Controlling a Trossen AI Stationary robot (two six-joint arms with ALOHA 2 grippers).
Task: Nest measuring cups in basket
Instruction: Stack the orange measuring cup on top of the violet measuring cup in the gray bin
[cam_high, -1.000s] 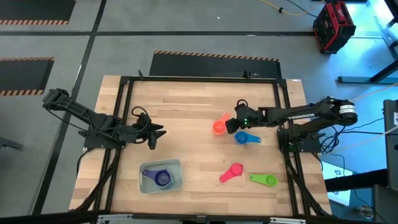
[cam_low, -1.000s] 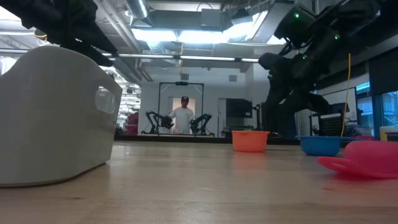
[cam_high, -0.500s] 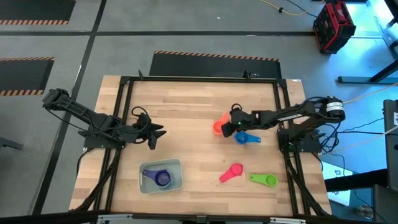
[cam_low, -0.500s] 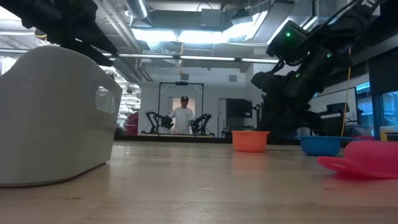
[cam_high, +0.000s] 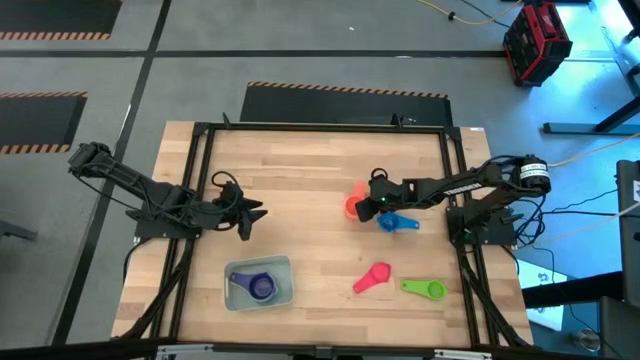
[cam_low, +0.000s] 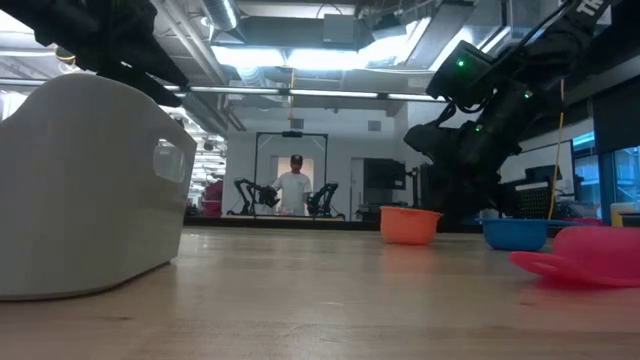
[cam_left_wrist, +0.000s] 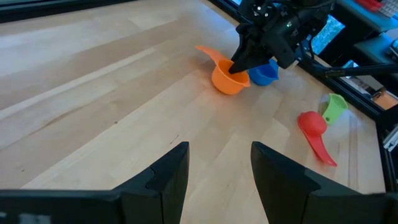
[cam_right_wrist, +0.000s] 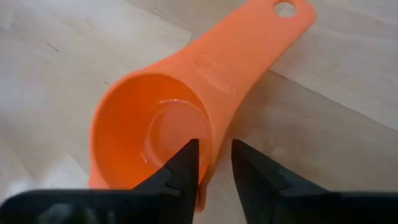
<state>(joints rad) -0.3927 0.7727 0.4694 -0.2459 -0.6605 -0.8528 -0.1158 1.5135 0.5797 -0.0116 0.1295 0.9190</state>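
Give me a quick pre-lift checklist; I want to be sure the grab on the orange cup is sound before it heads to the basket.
1. Right gripper straddles the rim of the orange plastic measuring cup, one finger inside the bowl: ok.
2. Jaws fully clamped on the rim: cannot tell.
3. Blue plastic measuring cup close beside it, may get nudged: not ok.
4. Pale shallow basket holds only the purple measuring cup; room to nest: ok.
5. Left gripper waits clear of the path: ok.

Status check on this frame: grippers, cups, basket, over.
Right gripper straddling orange cup rim, closing. Left gripper open, idle mid-table. Purple cup in basket. Nothing blocking.
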